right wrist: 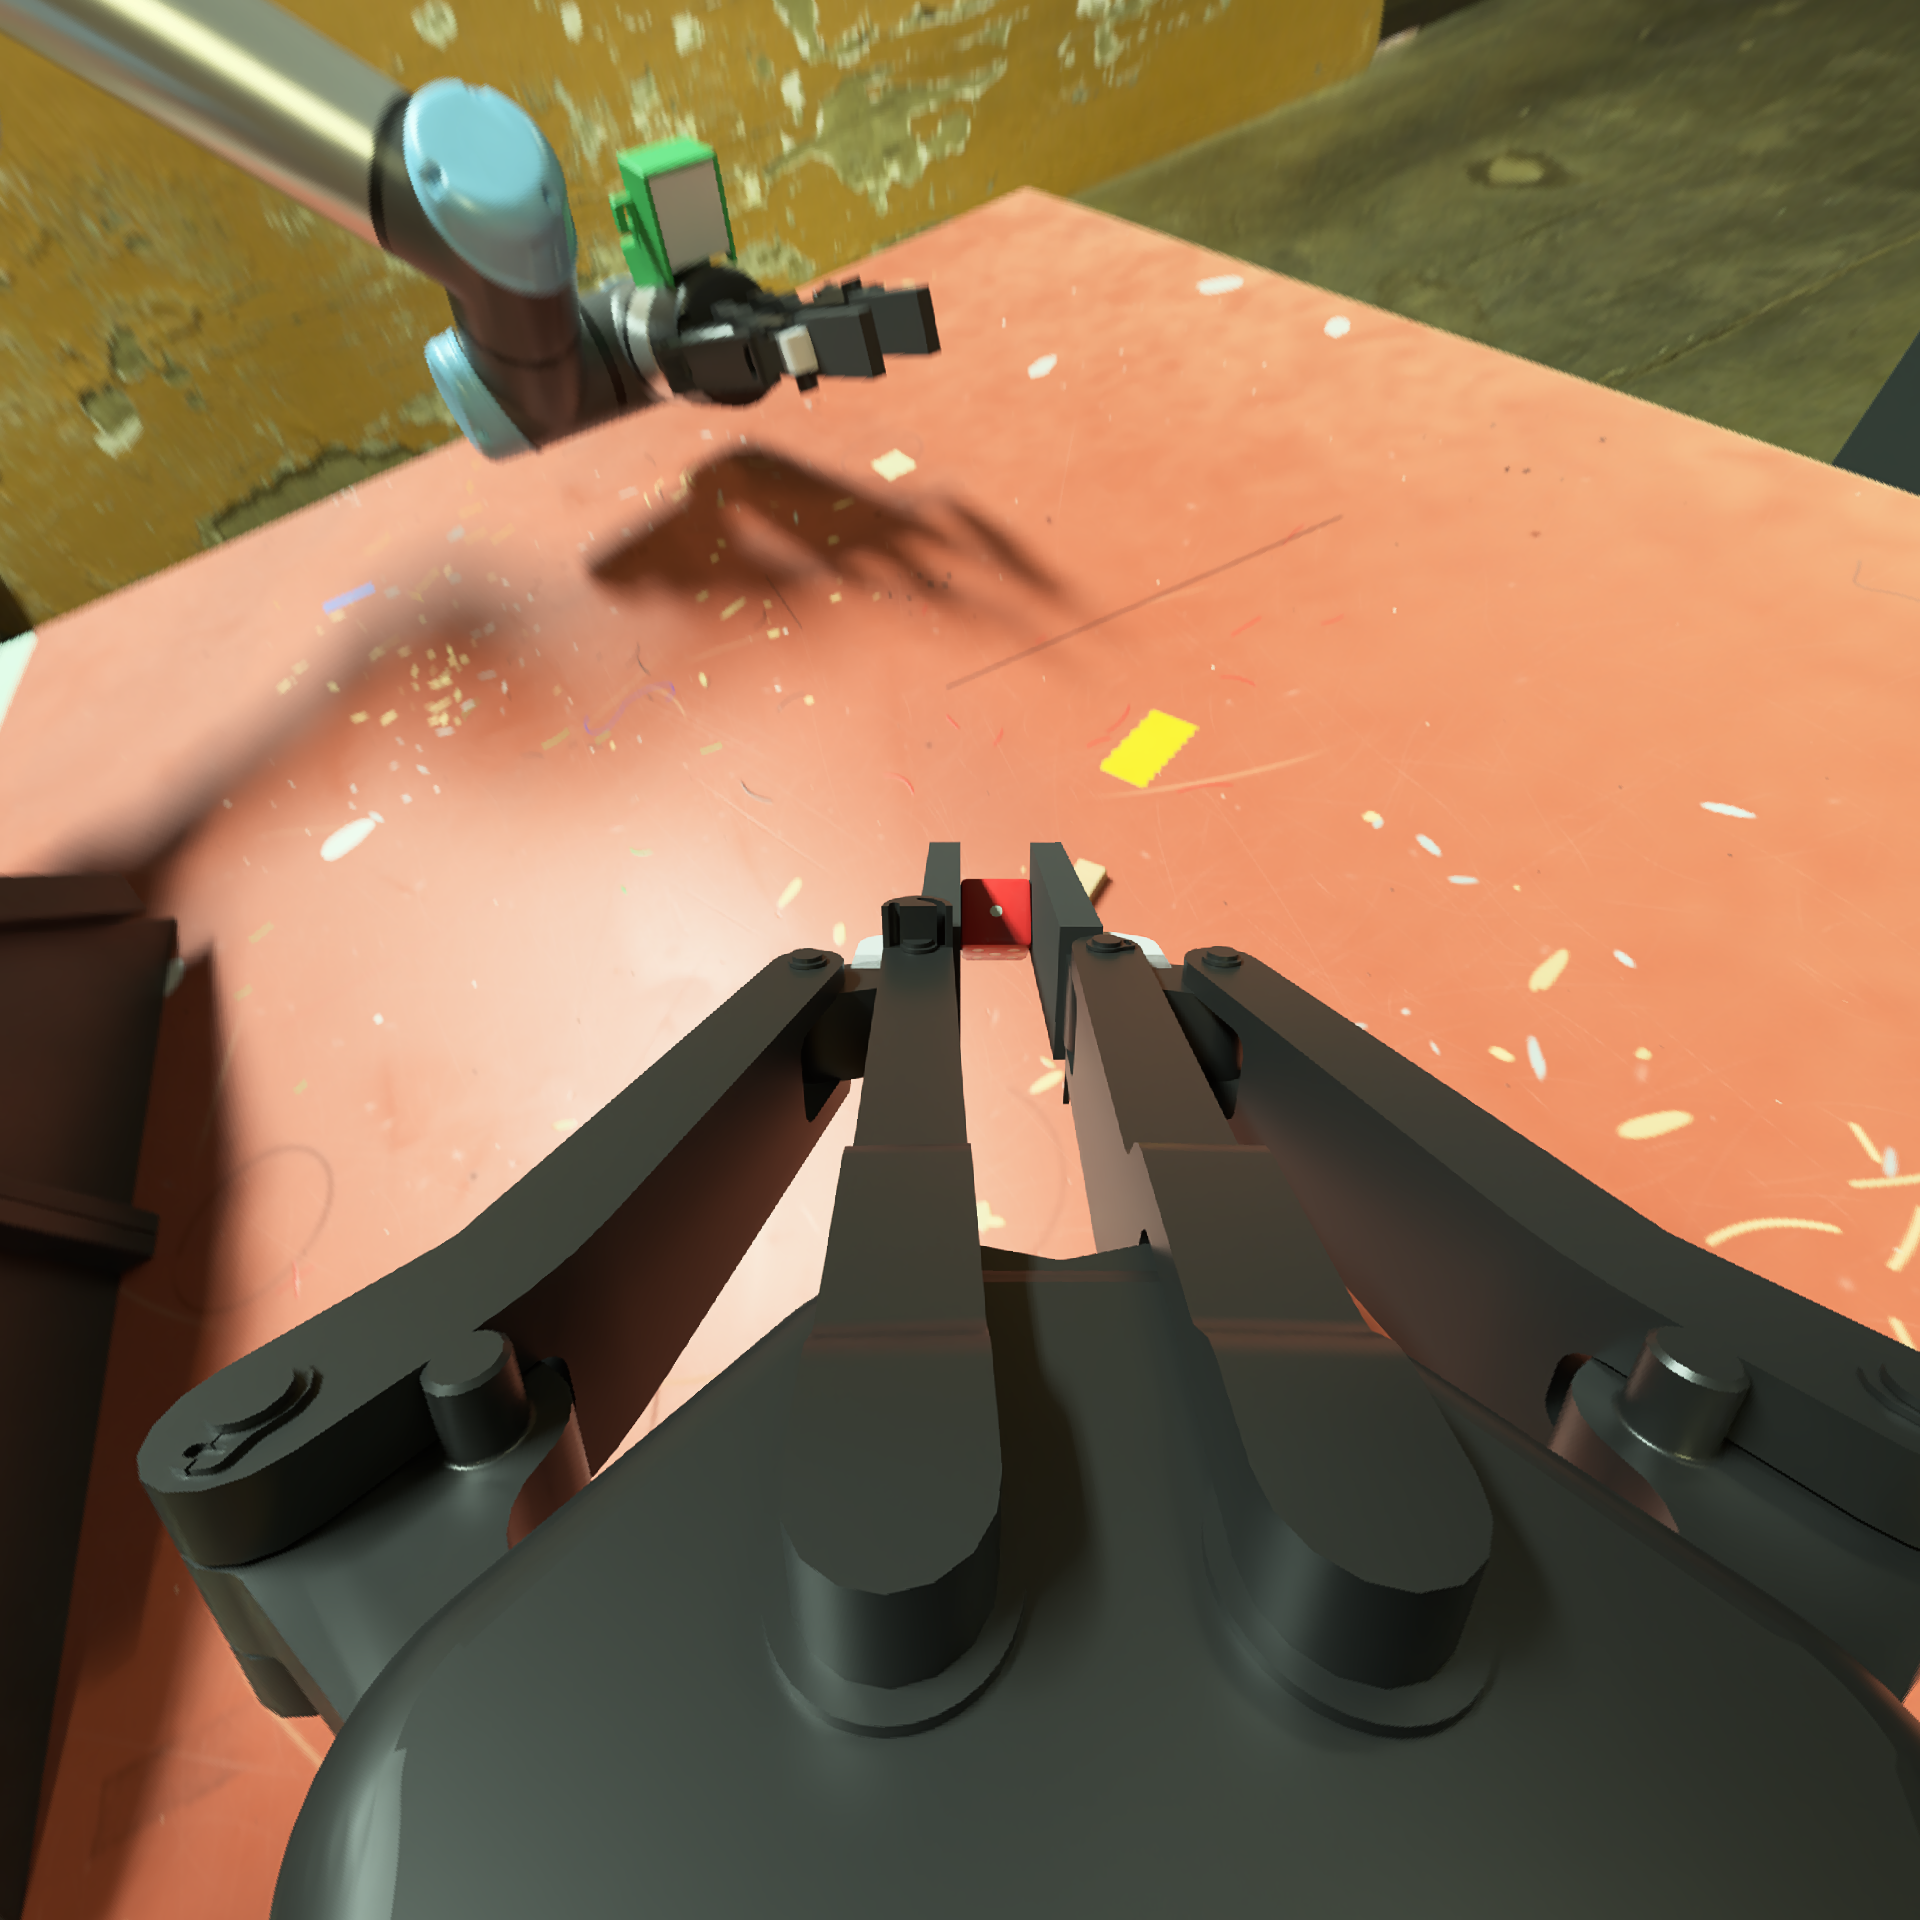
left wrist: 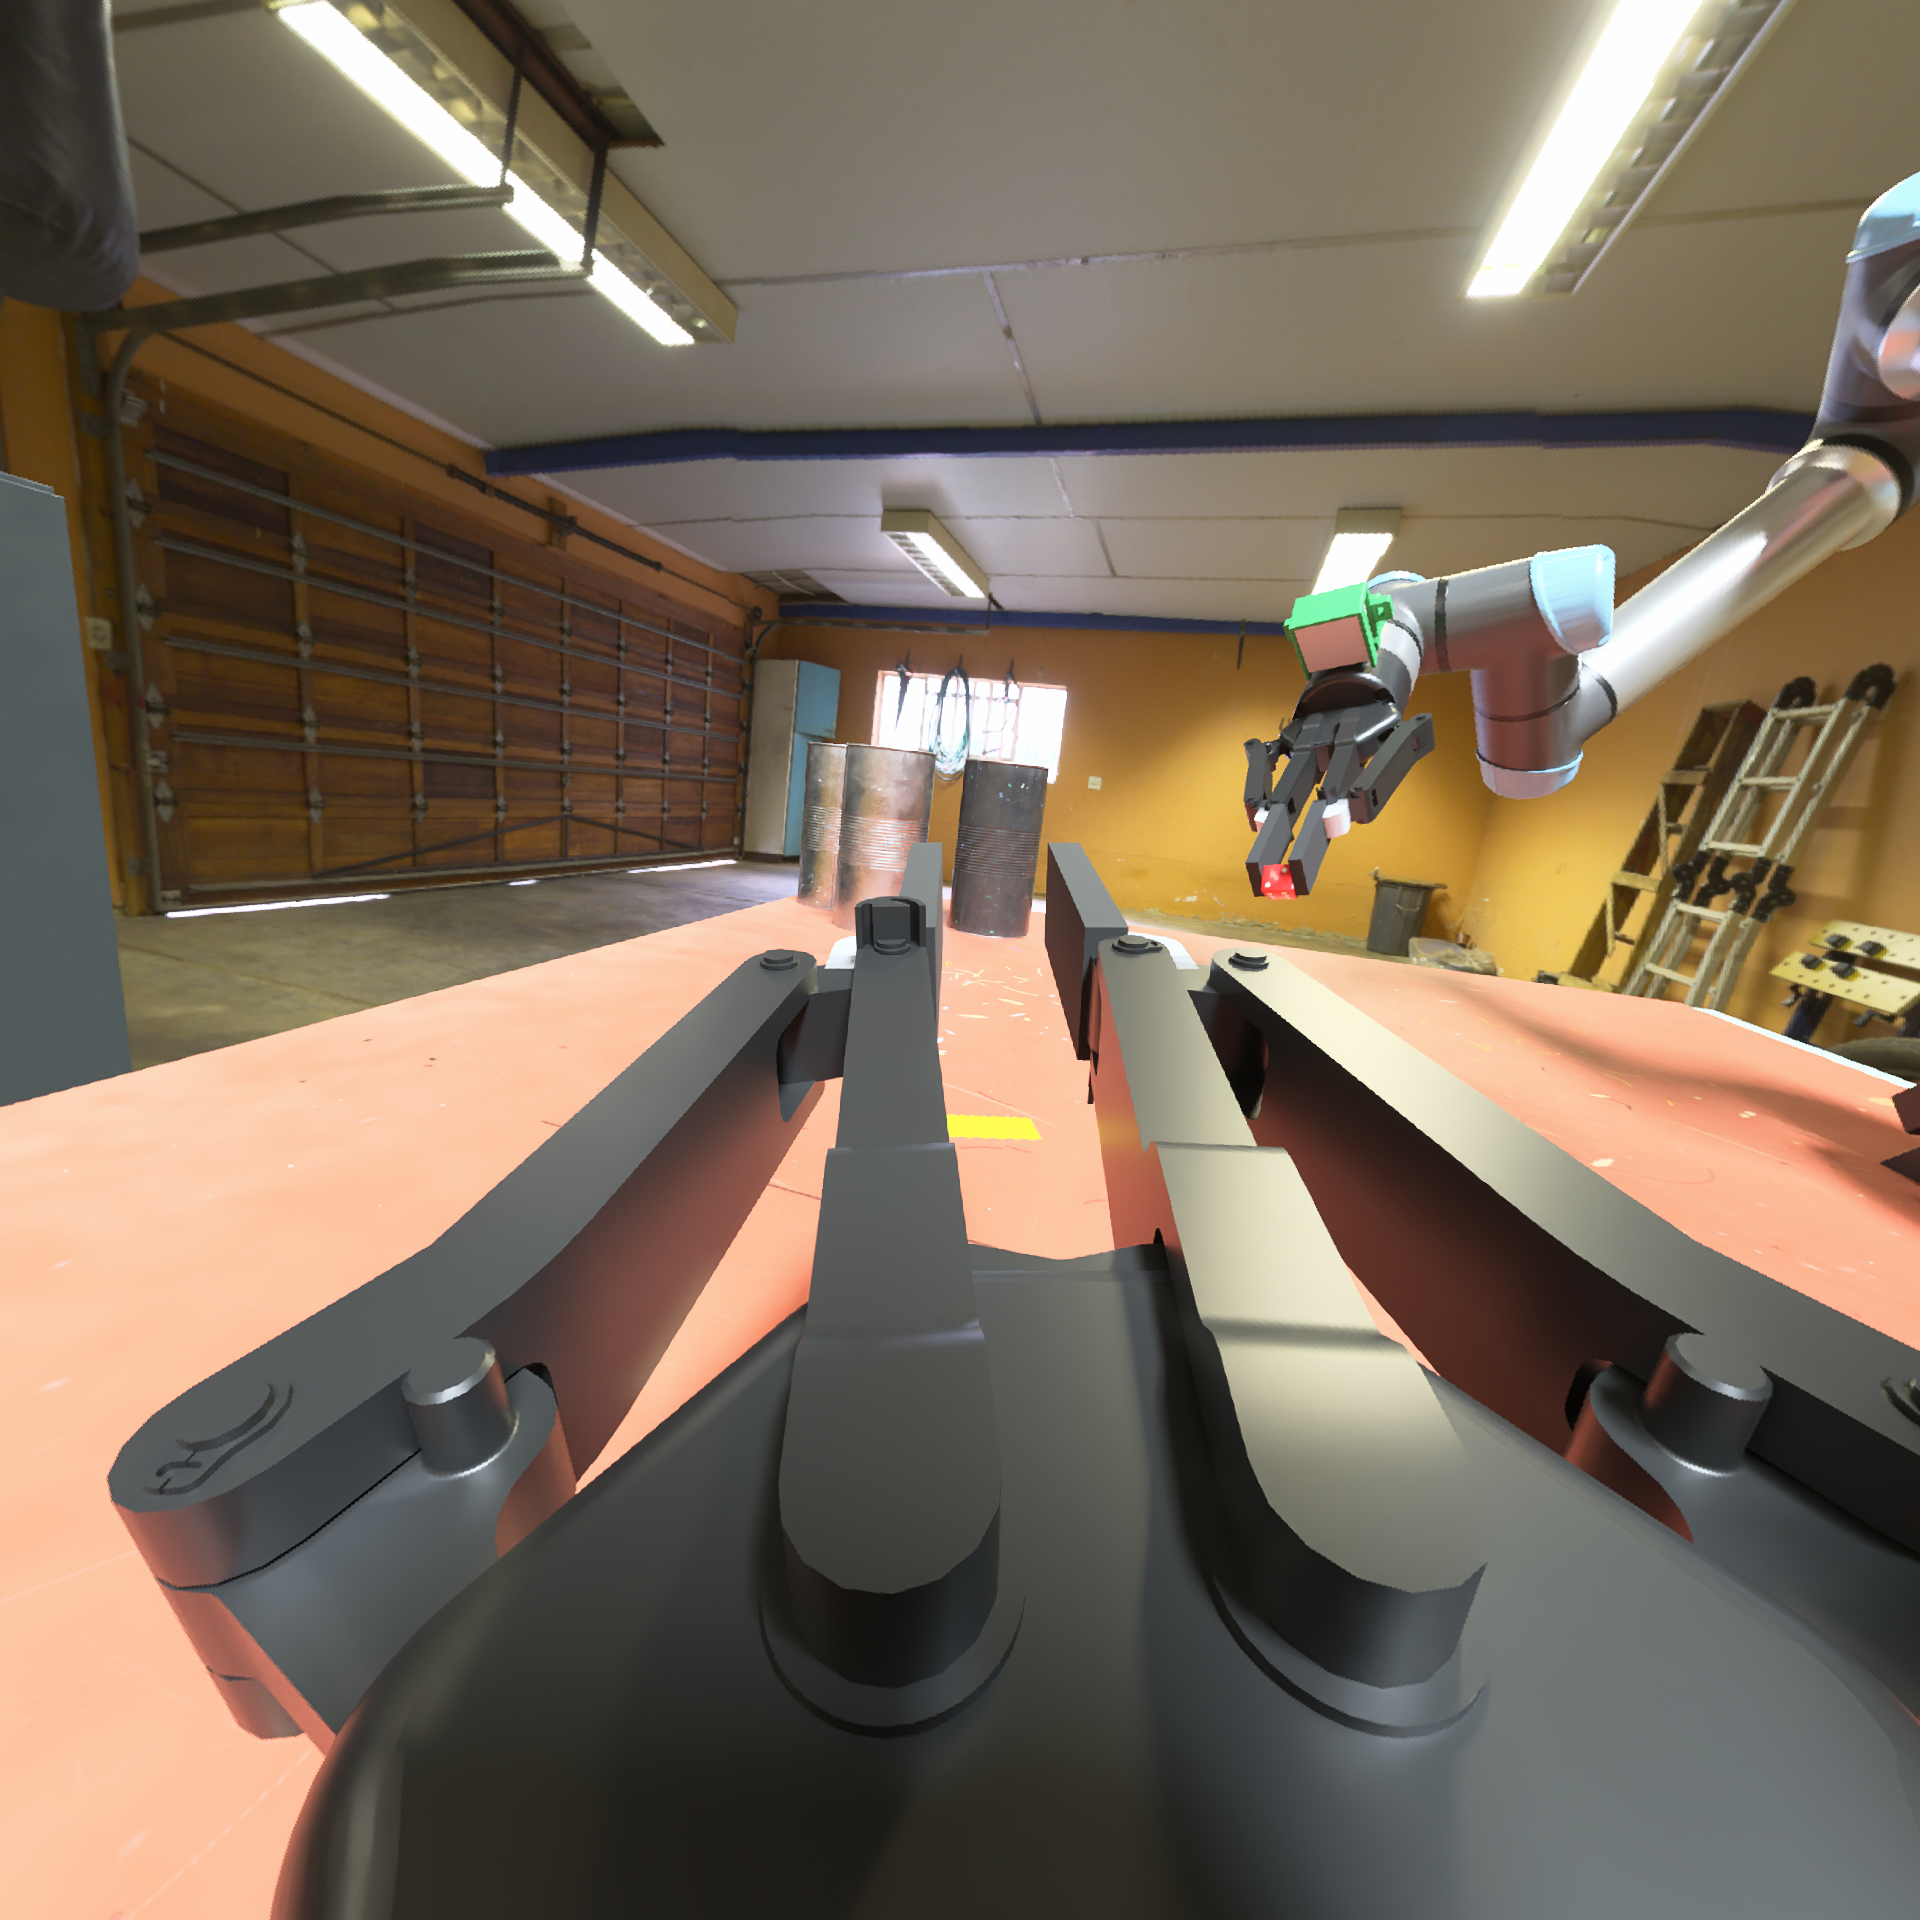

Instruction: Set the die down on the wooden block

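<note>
My right gripper is shut on a small red die, held between its fingertips above the salmon table. A small tan, wood-coloured piece shows just past the right fingertip, mostly hidden; I cannot tell whether it is the wooden block. The left wrist view shows the right gripper with the die hanging above the table's far right part. My left gripper is empty, its fingers a narrow gap apart, low over the table. It also shows in the right wrist view.
A flat yellow patch lies on the table, also between my left fingers. A dark brown object stands at the table's left side. Metal drums and ladders stand beyond the table edge.
</note>
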Controlling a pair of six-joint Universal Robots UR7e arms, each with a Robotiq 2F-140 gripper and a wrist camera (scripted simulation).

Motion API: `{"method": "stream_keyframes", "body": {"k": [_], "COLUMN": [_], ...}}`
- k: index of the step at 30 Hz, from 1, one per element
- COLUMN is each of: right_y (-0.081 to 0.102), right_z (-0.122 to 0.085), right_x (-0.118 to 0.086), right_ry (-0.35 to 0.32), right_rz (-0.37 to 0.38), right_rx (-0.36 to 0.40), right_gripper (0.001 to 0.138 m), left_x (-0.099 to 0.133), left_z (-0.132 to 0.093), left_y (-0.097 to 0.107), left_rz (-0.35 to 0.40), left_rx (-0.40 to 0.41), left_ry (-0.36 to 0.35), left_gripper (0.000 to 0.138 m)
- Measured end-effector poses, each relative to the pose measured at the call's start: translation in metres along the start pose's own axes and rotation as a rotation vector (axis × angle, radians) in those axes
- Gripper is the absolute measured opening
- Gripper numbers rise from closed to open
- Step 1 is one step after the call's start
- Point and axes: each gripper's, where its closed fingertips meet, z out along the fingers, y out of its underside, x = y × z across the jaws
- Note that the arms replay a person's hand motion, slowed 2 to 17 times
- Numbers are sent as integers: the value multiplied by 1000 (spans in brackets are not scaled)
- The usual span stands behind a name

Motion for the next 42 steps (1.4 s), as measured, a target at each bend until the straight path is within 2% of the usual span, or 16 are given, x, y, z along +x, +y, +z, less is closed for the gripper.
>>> {"method": "stream_keyframes", "body": {"k": [12, 24, 42], "right_y": [-44, -79, -113], "right_z": [0, 4, 24], "right_x": [-30, -54, -78], "right_ry": [-92, -157, -221], "right_rz": [119, 212, 324], "right_rx": [271, 505, 737], "right_gripper": [18, 18, 18], "left_x": [6, 11, 14], "left_z": [8, 17, 31], "left_y": [-4, -3, -2], "left_rz": [30, 45, 76], "left_rx": [-13, -36, -54], "left_ry": [10, 33, 65], "left_gripper": [28, 29, 29]}}
